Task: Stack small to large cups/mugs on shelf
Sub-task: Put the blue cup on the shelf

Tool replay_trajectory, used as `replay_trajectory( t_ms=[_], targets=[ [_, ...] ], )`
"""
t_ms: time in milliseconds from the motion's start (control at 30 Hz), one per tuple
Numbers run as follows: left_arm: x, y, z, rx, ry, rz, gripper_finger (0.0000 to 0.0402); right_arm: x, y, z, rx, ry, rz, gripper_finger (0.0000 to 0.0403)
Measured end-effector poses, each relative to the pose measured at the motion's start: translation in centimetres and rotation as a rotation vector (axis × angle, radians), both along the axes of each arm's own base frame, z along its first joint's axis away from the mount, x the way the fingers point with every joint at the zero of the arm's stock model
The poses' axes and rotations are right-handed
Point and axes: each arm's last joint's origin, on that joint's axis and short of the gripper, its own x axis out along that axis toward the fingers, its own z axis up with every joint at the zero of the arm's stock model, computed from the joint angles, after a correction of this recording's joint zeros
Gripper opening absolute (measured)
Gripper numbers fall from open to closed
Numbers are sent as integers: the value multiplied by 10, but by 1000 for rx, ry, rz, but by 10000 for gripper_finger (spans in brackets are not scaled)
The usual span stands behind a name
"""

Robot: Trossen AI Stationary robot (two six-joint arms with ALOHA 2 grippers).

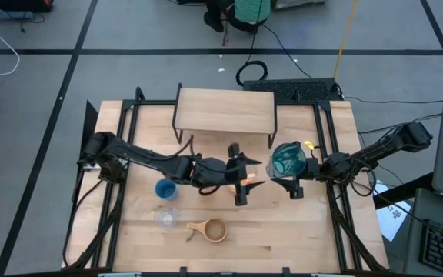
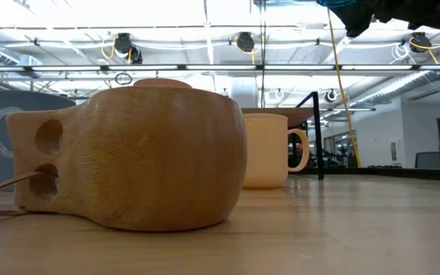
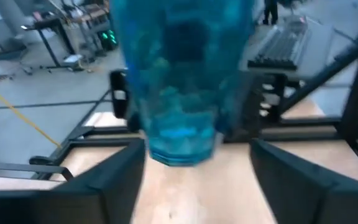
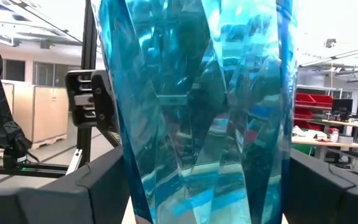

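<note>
Wooden tabletop spreads beneath me, with the shelf beyond my grippers. My right gripper clamps the teal tumbler, lifted. My left gripper hangs spread wide beside it, above the orange mug; blue cup, glass and wooden cup sit nearer.

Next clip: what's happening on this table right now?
The right gripper holds the teal tumbler off the table, right of the shelf, which is bare. The left gripper is mid-table by the orange mug, jaws apart. The blue cup, clear glass and wooden cup sit on the table.
</note>
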Motion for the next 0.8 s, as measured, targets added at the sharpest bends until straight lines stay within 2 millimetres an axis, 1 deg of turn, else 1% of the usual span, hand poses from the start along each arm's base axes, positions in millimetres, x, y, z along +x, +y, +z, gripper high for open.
replay_trajectory(
  t_ms=[100, 167, 233, 333, 433, 533, 633, 800],
  targets=[
    [1, 7, -2, -10, -66, 41, 368, 0, 0, 0, -1, 0, -1, 312],
    [2, 10, -1, -16, -108, 46, 391, 0, 0, 0, -1, 0, -2, 312],
    [3, 14, -2, -25, -120, 21, 386, 0, -1, 0, -1, -2, -4, 312],
    [4, 16, -2, -38, -114, -69, 379, 1, -2, 0, 5, -1, -11, 312],
    [5, 16, 1, -33, -147, -143, 393, 1, -5, 0, 20, 0, -21, 312],
    [7, 17, 0, -19, -162, -124, 395, 2, -6, 0, 25, 3, -28, 312],
    [10, 24, -5, -26, -153, -87, 395, 2, -8, 0, 27, 0, -38, 312],
    [19, 35, -14, -65, -177, -140, 398, 3, -10, -1, 26, 1, -48, 312]
  ],
)
